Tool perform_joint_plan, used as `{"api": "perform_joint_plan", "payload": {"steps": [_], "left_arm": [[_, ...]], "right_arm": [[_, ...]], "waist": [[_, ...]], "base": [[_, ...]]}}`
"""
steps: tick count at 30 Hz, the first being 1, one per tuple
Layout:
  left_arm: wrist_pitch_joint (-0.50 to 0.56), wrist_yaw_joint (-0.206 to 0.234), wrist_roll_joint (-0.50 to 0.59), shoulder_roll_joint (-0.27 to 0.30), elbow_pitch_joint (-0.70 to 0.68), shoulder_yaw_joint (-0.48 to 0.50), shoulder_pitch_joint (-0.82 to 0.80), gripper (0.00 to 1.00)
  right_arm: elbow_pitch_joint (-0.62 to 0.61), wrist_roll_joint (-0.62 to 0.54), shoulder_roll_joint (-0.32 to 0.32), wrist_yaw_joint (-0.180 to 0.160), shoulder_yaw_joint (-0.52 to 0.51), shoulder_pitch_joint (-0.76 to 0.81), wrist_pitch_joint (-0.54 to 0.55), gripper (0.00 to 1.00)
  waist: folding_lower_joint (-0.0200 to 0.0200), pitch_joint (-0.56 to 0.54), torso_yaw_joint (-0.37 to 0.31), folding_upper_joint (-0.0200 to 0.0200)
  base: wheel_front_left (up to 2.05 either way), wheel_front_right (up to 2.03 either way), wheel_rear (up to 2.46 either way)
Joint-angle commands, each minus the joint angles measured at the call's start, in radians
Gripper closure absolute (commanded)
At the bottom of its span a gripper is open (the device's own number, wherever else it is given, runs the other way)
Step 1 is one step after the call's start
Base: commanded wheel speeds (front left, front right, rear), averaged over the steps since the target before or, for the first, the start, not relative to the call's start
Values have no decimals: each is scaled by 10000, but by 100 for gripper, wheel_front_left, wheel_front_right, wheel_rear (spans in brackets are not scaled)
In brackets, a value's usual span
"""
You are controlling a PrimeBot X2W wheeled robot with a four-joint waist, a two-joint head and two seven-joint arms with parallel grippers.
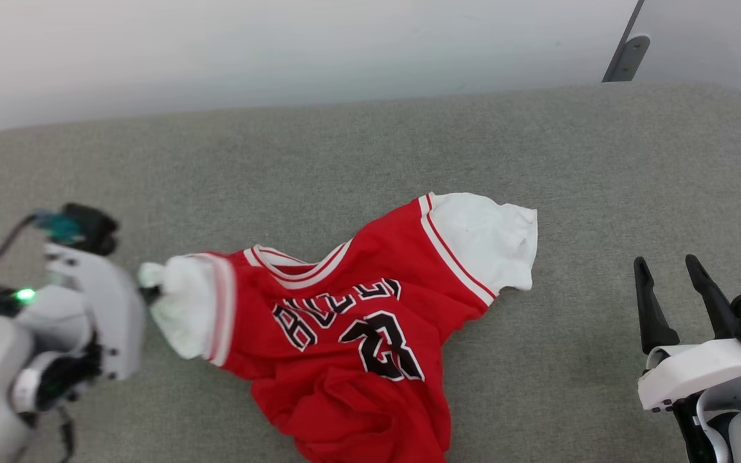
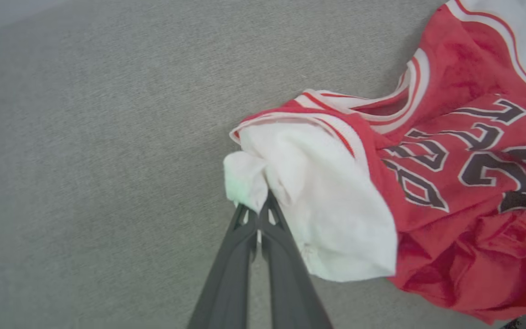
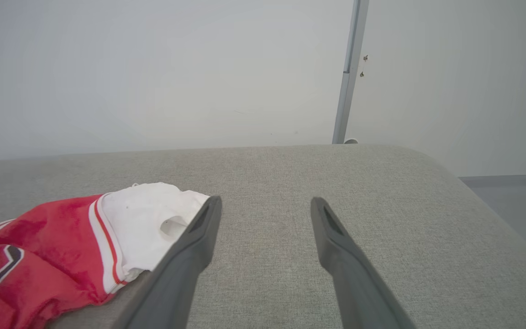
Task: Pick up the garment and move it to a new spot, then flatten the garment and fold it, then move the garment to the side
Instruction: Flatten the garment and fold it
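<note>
The left fingers (image 2: 267, 219) are fully closed on the edge of one white sleeve (image 2: 327, 219) of the garment (image 1: 357, 321). The garment lies crumpled on the table (image 1: 370, 148), spreading from those fingertips toward the right fingers (image 3: 336, 246). The right fingers are spread wide, hold nothing, and are clear of the garment.

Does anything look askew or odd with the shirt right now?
The red jersey T-shirt lies crumpled and skewed on the grey cushion, lower half bunched, lettering warped. The left gripper is shut on the tip of one white sleeve; the right gripper is open, apart from the cloth.
</note>
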Motion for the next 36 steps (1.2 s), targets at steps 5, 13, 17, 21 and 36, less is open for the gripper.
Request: {"api": "perform_joint_plan", "payload": {"steps": [5, 13, 17, 21, 36], "left_arm": [[-453, 77, -11, 434, 836, 300, 428, 84], [-996, 242, -59, 271, 2878, 398, 679, 87], [-1308, 190, 32, 110, 3751, 402, 547, 81], [-1769, -5, 175, 14, 4274, 391, 372, 7], [-1558, -885, -119, -400, 4223, 100, -459, 0]], "right_arm": [[-48, 116, -113, -15, -37, -14, 44, 0], [-183, 65, -91, -15, -14, -125, 166, 0], [-248, 66, -91, -15, -35, -133, 220, 0], [-296, 32, -114, -15, -81, -87, 255, 0], [-470, 77, -209, -15, 3, 77, 459, 0]], "waist": [[0, 138, -1, 0], [0, 327, -90, 0], [0, 375, -122, 0], [0, 331, -94, 0], [0, 117, 130, 0]], "base": [[0, 0, 0], [0, 0, 0], [0, 0, 0], [0, 0, 0], [0, 0, 0]]}}
